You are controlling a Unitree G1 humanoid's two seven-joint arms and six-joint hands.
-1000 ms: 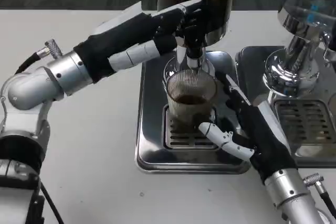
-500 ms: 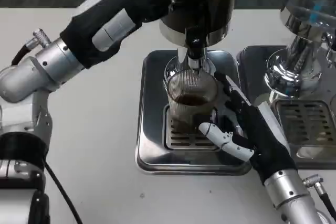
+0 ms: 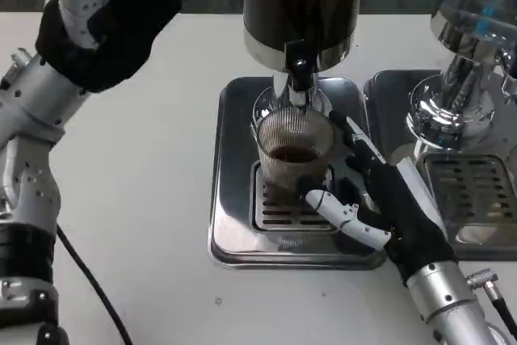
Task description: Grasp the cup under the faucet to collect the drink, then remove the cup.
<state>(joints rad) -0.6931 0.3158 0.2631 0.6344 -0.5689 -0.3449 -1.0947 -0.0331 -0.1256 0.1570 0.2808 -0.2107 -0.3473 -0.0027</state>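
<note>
- Cup point(image 3: 292, 155) sits in the middle of the frame, a ribbed clear glass standing upright on the slotted grate of a steel drip tray point(image 3: 234, 199), right under the faucet point(image 3: 300, 70). There's dark drink in the bottom part of it.
- Faucet is the black spout hanging off the big dark dispenser point(image 3: 300, 6) at top center; its tip is just above the cup's rim.
- Right hand point(image 3: 380, 199) comes in from the lower right, and its fingers are open around the right side of the cup. One white-and-black finger point(image 3: 343, 214) reaches across the front near the cup's base, and others run up behind the right wall. Doesn't look like a grip on the cup yet, with the cup's base down on the grate.
- Left hand point(image 3: 121, 6) is way up in the upper left corner, well apart from the cup, but its fingertips still overlap the dispenser's upper left edge in view. It's mostly a dark blur with some white patches, so honestly can't tell if the fingers are spread or curled.
- Second dispenser point(image 3: 464, 62), shiny chrome, stands at the right edge on its own tray point(image 3: 477, 191).
- Everything rests on the white table point(image 3: 137, 199).
</note>
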